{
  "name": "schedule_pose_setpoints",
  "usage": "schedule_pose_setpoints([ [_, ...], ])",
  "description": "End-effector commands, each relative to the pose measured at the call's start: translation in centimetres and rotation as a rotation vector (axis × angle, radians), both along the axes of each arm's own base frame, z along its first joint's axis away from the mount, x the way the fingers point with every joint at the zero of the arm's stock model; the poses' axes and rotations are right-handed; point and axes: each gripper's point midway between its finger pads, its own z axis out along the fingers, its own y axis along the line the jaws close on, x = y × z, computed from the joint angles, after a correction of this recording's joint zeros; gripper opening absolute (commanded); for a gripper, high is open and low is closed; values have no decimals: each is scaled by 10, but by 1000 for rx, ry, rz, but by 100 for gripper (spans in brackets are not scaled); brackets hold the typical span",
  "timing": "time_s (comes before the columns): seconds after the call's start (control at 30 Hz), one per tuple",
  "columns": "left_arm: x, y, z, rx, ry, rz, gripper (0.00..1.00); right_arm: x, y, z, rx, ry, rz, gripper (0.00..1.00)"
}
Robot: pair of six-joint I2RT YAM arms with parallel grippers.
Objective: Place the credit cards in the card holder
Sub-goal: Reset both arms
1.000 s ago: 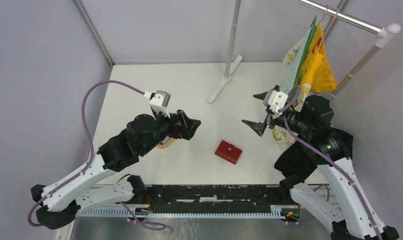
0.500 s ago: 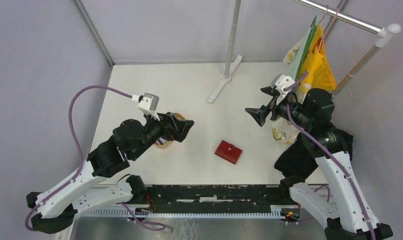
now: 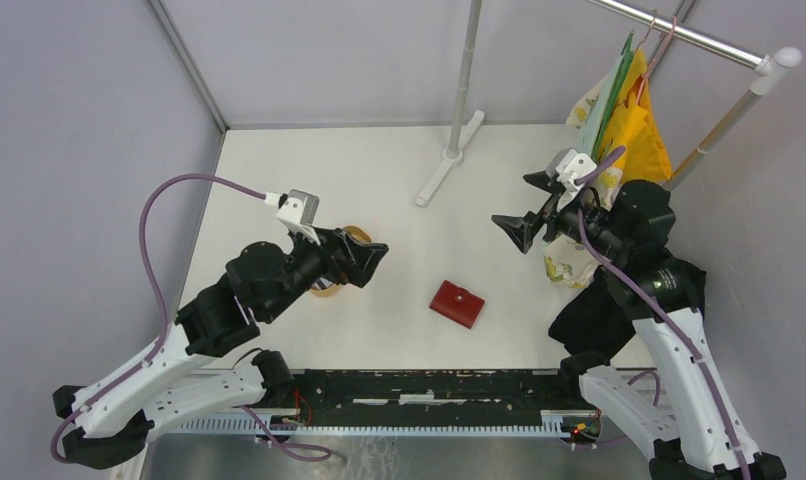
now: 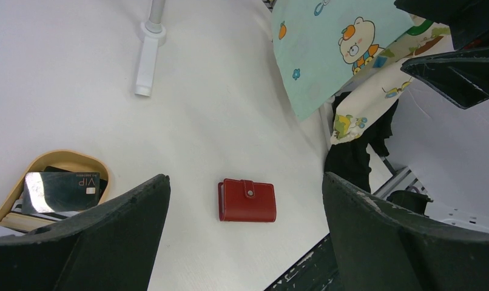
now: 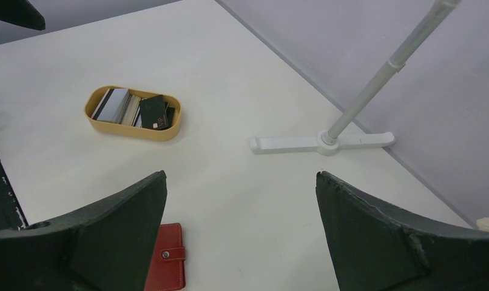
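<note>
The red card holder (image 3: 456, 304) lies shut on the white counter (image 3: 379, 170), its snap tab fastened, between my two arms and nearer my front edge. The credit cards (image 5: 134, 110) are not in it, as far as I can see: they stand and lean together in a tan oval tray (image 5: 133, 113) well apart from the holder, off to my left, with a dark card marked VIP (image 4: 61, 183) on top of the stack. So judging by how things lie, the whole of the job is left: the cards sit in the tray, the holder is closed, and whether any card is already tucked inside it I cannot tell. My left fingers (image 4: 242, 233) hang above the counter, spread wide and holding nothing, with the holder showing in the gap between them and the tray at their left edge. My right fingers (image 5: 242, 227) are likewise wide apart and bare, raised over the right side of the counter and looking across at the tray. Further out stand the white foot of a clothes rack (image 3: 449, 160) and cloths hung on its rail (image 3: 629, 120) beside my right arm.
</note>
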Motion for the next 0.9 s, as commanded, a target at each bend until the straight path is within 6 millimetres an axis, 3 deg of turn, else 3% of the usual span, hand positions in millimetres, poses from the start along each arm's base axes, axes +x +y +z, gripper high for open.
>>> schedule_pose_setpoints([
  [0.0,-5,-6,17,-72,-25,-35,100,-11,0,25,36,-90,20,98],
  [0.87,-11,-1,22,-98,-39,-51,100,-15,-3,35,54,-110,1,98],
])
